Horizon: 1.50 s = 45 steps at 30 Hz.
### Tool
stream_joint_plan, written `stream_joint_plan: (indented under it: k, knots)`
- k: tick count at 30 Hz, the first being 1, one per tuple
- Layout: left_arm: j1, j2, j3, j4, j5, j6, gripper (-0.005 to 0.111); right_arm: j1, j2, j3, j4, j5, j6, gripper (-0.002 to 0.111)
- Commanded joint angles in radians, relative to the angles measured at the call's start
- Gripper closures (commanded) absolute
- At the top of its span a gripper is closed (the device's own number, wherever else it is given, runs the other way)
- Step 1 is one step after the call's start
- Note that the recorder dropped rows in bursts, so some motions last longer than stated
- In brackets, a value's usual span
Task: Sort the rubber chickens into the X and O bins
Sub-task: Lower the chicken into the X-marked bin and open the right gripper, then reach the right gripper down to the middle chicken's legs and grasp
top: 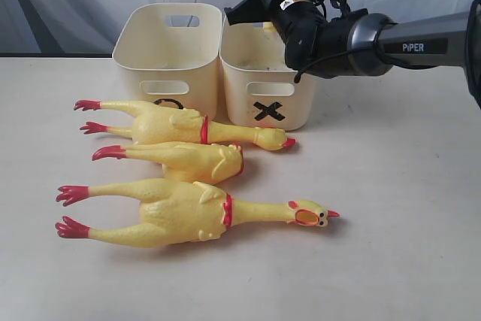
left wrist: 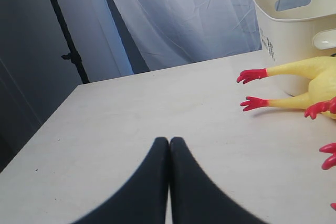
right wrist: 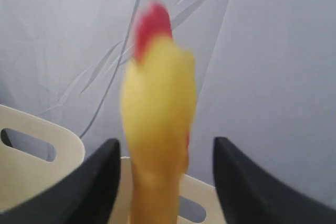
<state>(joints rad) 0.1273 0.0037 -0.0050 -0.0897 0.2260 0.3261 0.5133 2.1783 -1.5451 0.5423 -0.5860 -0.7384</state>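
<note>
- Nearest the camera, a large rubber chicken (top: 180, 212) lies flat on the pale table (top: 391, 223). Its red feet point left and its open orange beak points right.
- Just behind it lies a smaller rubber chicken (top: 188, 159), facing the same way and close against its neighbours.
- Behind that, a third rubber chicken (top: 173, 124) lies along the front of the bins, partly covering the black mark on the left one.
- The left gripper (left wrist: 169, 140) is held level, well above the table, to the left of the chickens' feet. Its two black fingers are pressed together with nothing between them.
- Two cream tubs stand side by side, touching: the O bin (top: 131, 65) on the left and the X bin (top: 240, 73) on the right.
- Farthest back, the right gripper (right wrist: 166, 141) hangs above the X bin. Its fingers (right wrist: 100, 182) stand wide apart. A fourth rubber chicken (right wrist: 157, 103), yellow with a red comb, is upright between them with a gap on each side.
- That chicken is smeared by blur, so it is probably dropping free, though a last touch lower down cannot be ruled out.
- The step in hand looks like a release into the X bin. To do it well, hold the arm steady over the middle of the opening and leave the fingers spread until the toy clears them. Then lift straight up so nothing catches the rim.
</note>
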Motion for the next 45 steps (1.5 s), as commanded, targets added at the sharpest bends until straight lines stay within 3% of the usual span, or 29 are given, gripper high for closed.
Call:
stream_joint_plan:
  k: [1, 15, 22, 29, 32, 38, 41, 45]
  knots:
    - [0.003, -0.004, 0.005, 0.001, -0.009, -0.004, 0.107, -0.005, -0.004, -0.005, 0.006, -0.014, -0.006, 0.038]
    - [0.003, -0.004, 0.005, 0.001, -0.009, -0.004, 0.107, 0.006, -0.025, -0.005, 0.045, -0.001, -0.006, 0.041]
    - [0.003, -0.004, 0.005, 0.001, -0.009, -0.004, 0.107, 0.012, -0.108, -0.005, 0.100, 0.217, -0.002, 0.043]
    - [0.003, -0.004, 0.005, 0.001, -0.009, -0.004, 0.107, 0.012, -0.217, -0.005, 0.092, 0.561, -0.002, 0.078]
    - [0.003, -0.004, 0.005, 0.001, -0.009, -0.004, 0.107, 0.012, -0.251, -0.005, 0.035, 0.787, -0.013, 0.107]
    - [0.003, -0.004, 0.005, 0.020, -0.009, -0.004, 0.107, 0.018, -0.268, -0.005, 0.028, 1.091, -0.073, 0.109]
    - [0.003, -0.004, 0.005, 0.020, -0.009, -0.004, 0.107, 0.043, -0.266, -0.005, 0.032, 1.275, -0.273, 0.109]
    - [0.003, -0.004, 0.005, 0.022, -0.009, -0.004, 0.107, 0.083, -0.266, -0.005, 0.032, 1.303, -0.375, 0.109]
